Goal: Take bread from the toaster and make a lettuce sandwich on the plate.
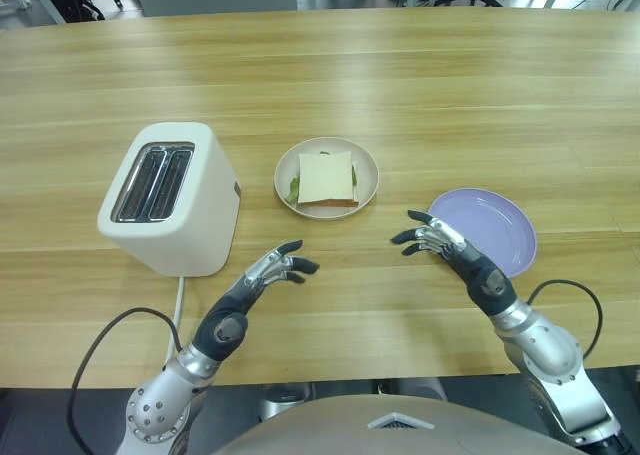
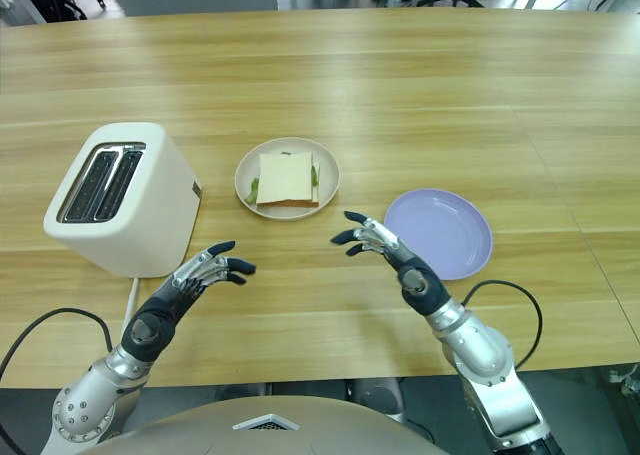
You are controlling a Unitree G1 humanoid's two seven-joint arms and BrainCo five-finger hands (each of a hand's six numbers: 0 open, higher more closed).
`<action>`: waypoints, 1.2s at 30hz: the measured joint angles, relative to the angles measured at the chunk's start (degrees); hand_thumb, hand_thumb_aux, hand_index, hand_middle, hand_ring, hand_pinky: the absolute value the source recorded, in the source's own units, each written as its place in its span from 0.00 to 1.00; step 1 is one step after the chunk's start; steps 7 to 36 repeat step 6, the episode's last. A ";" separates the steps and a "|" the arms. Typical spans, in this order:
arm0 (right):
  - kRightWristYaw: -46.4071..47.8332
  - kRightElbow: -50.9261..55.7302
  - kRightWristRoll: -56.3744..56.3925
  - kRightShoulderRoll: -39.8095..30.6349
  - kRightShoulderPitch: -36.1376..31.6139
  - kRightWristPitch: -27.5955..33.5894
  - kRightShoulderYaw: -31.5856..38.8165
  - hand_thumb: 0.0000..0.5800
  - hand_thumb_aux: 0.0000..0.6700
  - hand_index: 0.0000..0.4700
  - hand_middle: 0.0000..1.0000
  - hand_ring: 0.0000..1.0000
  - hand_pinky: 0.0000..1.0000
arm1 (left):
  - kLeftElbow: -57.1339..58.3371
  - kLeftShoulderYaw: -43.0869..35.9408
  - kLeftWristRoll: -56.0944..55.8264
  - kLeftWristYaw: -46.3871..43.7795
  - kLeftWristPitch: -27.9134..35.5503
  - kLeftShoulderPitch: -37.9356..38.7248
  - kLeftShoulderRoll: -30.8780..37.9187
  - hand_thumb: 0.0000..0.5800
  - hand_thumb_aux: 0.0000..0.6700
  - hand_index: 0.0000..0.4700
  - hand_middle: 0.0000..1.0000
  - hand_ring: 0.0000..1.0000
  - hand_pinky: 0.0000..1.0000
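On the plate (image 1: pixel 368 165), a lettuce sandwich (image 1: pixel 326 178), toaster (image 1: pixel 190 215) beside it, left hand (image 1: pixel 268 270), right hand (image 1: pixel 440 240), fingers (image 1: pixel 289 247) released, empty

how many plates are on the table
2: a beige plate holding the sandwich, right of the toaster, and a purple plate further right, beside the right hand.

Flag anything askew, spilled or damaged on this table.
Nothing stands out. The sandwich lies flat within the beige plate, the toaster stands upright, and the purple plate sits level beside the right hand.
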 measured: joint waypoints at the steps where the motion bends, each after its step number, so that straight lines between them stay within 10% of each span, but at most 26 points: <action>1: 0.65 -0.01 0.65 0.65 0.61 -0.05 -0.30 0.00 0.00 0.00 0.00 0.00 0.00 | 0.03 0.00 0.23 0.09 -0.68 0.60 -1.15 0.00 0.00 0.00 0.00 0.00 0.00; 36: 2.84 0.02 0.77 4.21 2.98 -1.72 -0.42 0.00 0.00 0.00 0.00 0.00 0.00 | 0.04 -0.04 1.24 -0.83 -1.34 1.81 -2.57 0.00 0.00 0.00 0.00 0.00 0.00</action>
